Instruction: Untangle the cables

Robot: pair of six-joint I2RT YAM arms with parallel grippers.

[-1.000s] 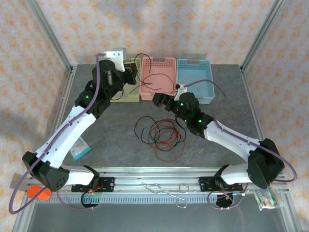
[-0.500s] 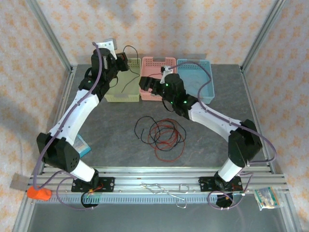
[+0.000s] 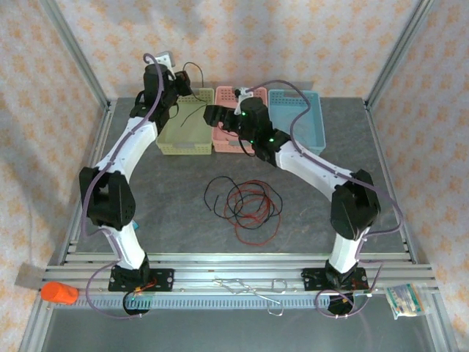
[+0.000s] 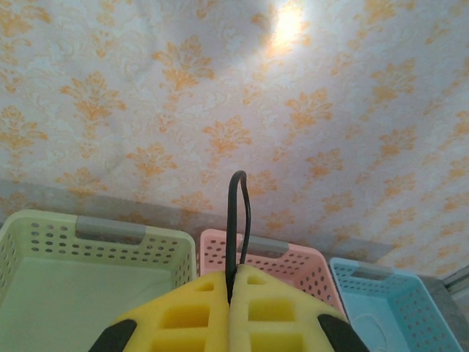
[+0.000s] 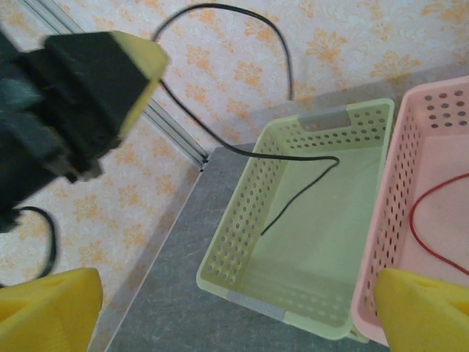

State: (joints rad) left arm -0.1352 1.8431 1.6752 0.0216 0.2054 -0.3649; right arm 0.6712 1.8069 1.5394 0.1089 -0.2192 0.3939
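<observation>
Left gripper [image 4: 233,284]: fingers pressed together on a black cable [image 5: 293,157], held high over the green basket [image 5: 245,220]. The cable arcs upward, and its free end hangs inside the basket. Right gripper [image 5: 234,315]: jaws spread wide, empty, above the green basket's near rim beside the pink basket [image 5: 399,183]. Red and black cables [image 3: 253,207] lie in overlapping loops on the open table [image 3: 168,198], well apart from the baskets.

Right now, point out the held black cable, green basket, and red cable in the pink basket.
black cable [image 4: 231,227], left wrist view, loop's left strand
green basket [image 5: 238,213], right wrist view, perforated left wall
red cable [image 5: 412,213], right wrist view, leftmost bend
</observation>
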